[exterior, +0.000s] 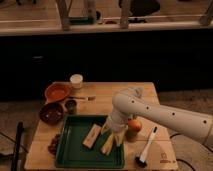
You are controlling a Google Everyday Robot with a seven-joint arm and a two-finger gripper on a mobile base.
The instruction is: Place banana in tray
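The dark green tray [75,150] lies at the front left of the wooden table. A tan flat block [92,136] lies inside it. The pale yellow banana [108,144] is in the tray's right side, tilted, directly under my gripper [113,133]. The white arm [160,116] comes in from the right and bends down over the tray's right rim. The banana rests on the tray floor and does not hang from the open gripper. A round orange fruit [134,125] sits on the table just right of the gripper.
An orange bowl [57,91] and a brown bowl [51,113] stand left of the tray's far end, with a small dark cup [71,105], a white cup [76,80] and a fork [86,98]. A black-and-white brush [147,148] lies right of the tray. A brown clump [53,145] lies at the tray's left.
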